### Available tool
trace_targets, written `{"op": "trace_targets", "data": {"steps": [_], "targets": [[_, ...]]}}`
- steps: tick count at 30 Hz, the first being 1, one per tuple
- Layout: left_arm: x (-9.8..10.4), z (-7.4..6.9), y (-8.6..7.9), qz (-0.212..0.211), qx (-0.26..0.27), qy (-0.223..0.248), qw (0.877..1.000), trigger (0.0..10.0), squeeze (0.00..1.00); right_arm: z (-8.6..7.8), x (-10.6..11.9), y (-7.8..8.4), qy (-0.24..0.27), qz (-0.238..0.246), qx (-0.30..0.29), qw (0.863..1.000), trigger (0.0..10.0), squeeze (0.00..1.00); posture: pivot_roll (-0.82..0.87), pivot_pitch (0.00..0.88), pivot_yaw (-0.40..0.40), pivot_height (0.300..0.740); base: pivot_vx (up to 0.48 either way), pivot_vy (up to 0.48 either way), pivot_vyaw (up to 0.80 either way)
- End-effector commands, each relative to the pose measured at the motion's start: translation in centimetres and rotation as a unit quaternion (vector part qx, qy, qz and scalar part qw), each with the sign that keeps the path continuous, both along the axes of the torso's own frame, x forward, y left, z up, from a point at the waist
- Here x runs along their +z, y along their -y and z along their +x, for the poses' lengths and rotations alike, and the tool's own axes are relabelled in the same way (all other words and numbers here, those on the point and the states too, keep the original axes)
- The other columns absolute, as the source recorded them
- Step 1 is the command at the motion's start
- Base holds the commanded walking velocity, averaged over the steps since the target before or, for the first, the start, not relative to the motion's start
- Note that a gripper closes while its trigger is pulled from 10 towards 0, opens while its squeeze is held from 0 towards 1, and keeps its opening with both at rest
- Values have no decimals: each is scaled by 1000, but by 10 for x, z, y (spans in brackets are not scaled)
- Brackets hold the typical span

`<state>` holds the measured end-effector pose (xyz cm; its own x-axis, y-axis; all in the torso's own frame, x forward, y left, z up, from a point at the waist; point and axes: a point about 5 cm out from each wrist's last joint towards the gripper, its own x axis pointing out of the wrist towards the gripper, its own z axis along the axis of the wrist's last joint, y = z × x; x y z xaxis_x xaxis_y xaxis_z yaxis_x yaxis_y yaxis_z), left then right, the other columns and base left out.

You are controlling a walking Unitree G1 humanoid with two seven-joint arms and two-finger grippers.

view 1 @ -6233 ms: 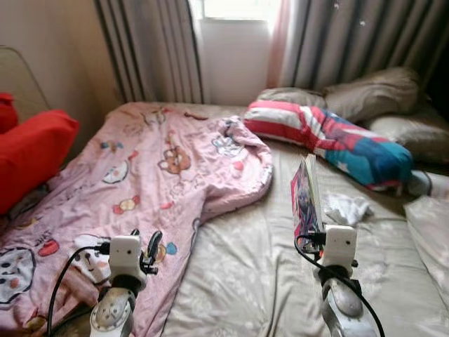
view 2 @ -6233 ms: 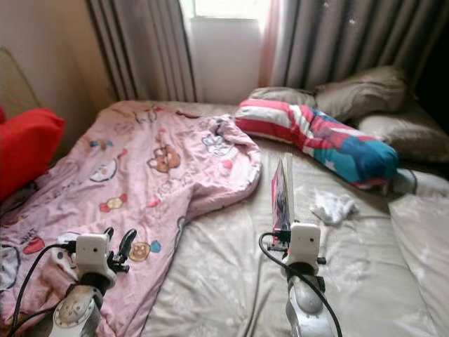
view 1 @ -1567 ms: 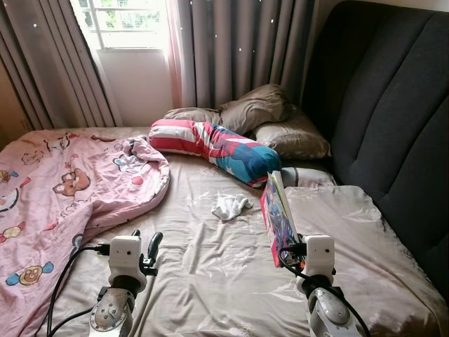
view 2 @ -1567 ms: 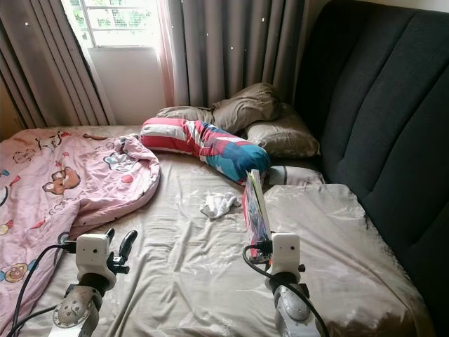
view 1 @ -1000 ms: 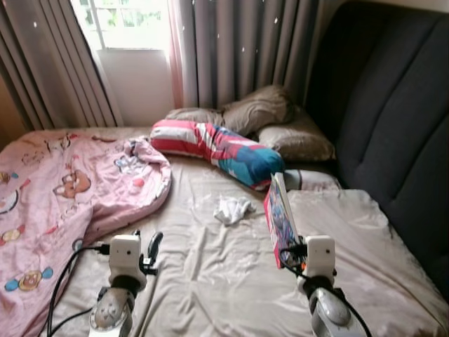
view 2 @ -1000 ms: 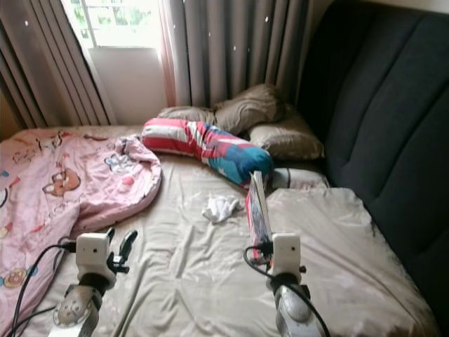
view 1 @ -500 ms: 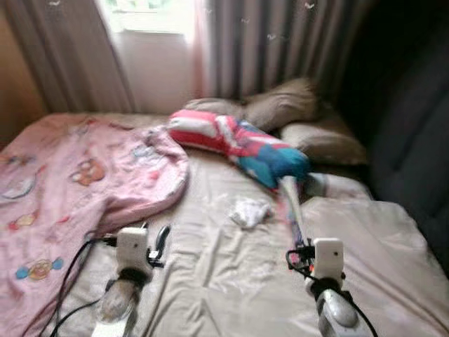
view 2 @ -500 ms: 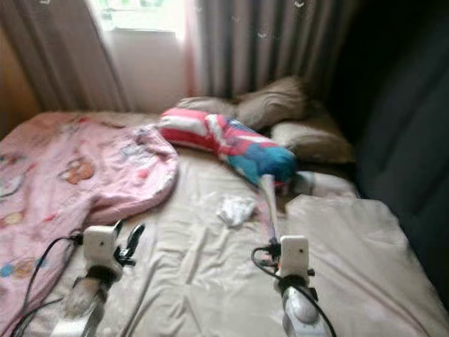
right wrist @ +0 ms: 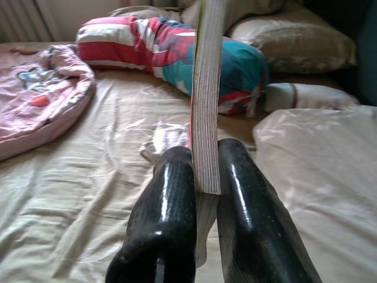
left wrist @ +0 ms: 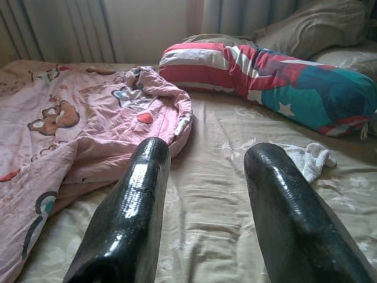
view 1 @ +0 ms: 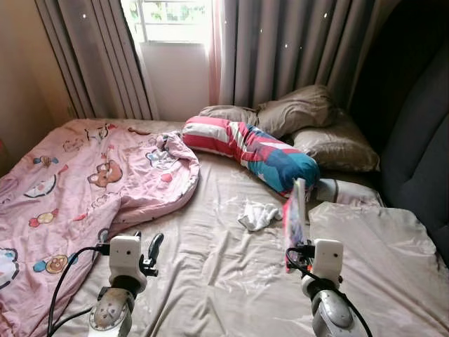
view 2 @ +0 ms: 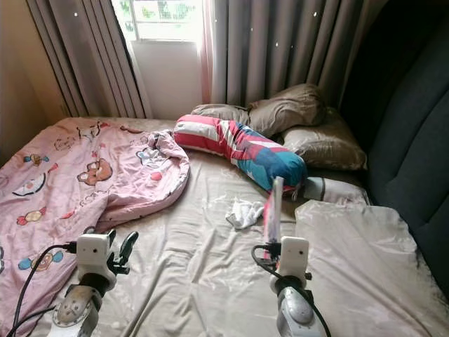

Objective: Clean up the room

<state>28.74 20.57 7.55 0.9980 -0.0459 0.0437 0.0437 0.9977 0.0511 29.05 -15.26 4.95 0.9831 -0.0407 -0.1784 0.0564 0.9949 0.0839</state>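
My right gripper (view 1: 300,251) is shut on a thin book (view 1: 294,219) with a pink cover, held upright on its edge above the bed. In the right wrist view the book's page edge (right wrist: 206,100) stands clamped between the two black fingers (right wrist: 168,218). My left gripper (view 1: 149,247) is open with nothing between its fingers (left wrist: 132,218) and hovers low over the beige sheet (view 1: 224,274). A small white crumpled cloth (view 1: 257,214) lies on the sheet ahead of the book. A pink cartoon-print blanket (view 1: 84,182) is spread over the bed's left half.
A striped red, white and blue bolster (view 1: 252,151) and several beige pillows (view 1: 302,112) lie at the head of the bed. A dark padded headboard (view 1: 421,154) rises on the right. Grey curtains (view 1: 280,49) and a window (view 1: 168,10) stand behind the bed.
The camera has swung left, so more of the pink blanket shows and less of the headboard. My right gripper still holds the book upright; the left stays open.
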Motion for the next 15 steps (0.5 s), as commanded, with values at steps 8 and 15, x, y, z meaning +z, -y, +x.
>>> {"op": "trace_targets", "data": {"steps": [8, 15], "targets": [[0, -2, -1, 4, -4, -5, 1000, 10000, 0, 4, 4, 1, 7, -9, -8, 1000, 10000, 0, -17, 36, 6, 734, 0, 0, 0], [0, -2, -1, 4, -4, -5, 1000, 10000, 0, 4, 4, 1, 7, -9, -8, 1000, 10000, 0, -17, 36, 6, 734, 0, 0, 0]]}}
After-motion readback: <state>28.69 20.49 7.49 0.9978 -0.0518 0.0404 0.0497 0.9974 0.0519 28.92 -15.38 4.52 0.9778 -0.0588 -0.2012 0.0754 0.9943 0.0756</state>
